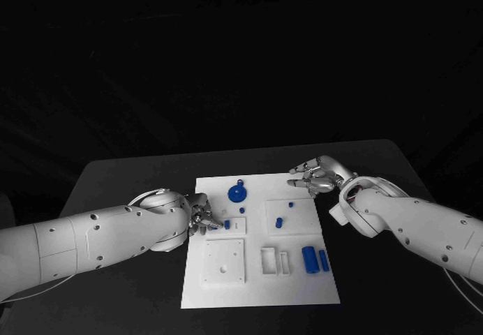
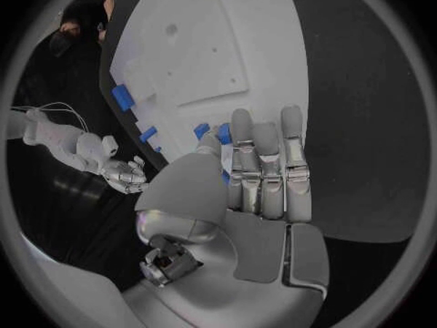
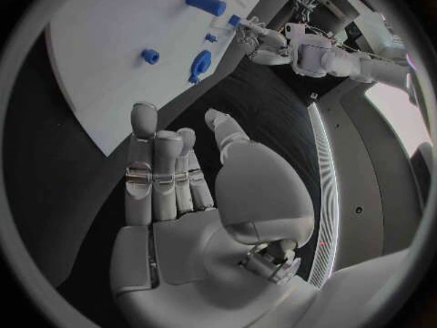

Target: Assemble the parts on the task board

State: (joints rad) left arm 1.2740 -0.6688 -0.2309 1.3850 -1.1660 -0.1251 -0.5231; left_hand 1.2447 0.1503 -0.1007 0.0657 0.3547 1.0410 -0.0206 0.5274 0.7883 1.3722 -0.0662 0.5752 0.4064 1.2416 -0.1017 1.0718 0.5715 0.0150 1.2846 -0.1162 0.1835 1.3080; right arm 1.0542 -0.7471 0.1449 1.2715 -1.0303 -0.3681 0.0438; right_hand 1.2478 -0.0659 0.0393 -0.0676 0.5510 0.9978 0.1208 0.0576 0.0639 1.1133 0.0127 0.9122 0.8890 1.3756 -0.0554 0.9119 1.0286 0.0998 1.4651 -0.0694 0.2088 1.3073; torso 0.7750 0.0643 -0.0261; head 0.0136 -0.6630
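The task is judged to be at an early or middle stage, with most of the assembly left to do. The task board (image 1: 259,289) lies on the black bench (image 1: 121,181) between the two hands. Several blue parts are seen loose or only partly seated on it.

A round blue wheel-like part (image 1: 237,193) rests on the board's far portion, between the two hands and nearer the left one. Two blue cylinders (image 1: 315,259) lie side by side on the near portion, well apart from both hands, beside an open white frame (image 1: 275,261); they are judged not yet fitted. A small blue peg (image 1: 279,223) sits on a raised white block toward the right hand's side, and another small blue piece (image 1: 290,204) is seen just beyond it. Whether these are seated for good cannot be told.

The left hand (image 1: 191,211) is held at the board's edge, its fingers (image 2: 264,168) bent and closed toward the thumb, the fingertips reaching over a small blue part (image 1: 227,224) on a white block. In the left wrist view blue is seen just past the fingertips, but whether it is touched or pinched cannot be told.

The right hand (image 1: 317,174) hovers off the far corner of the board with fingers apart and slightly curled; nothing is held in it.

A white square plate with holes (image 1: 223,262), close to the left hand, carries no blue part.
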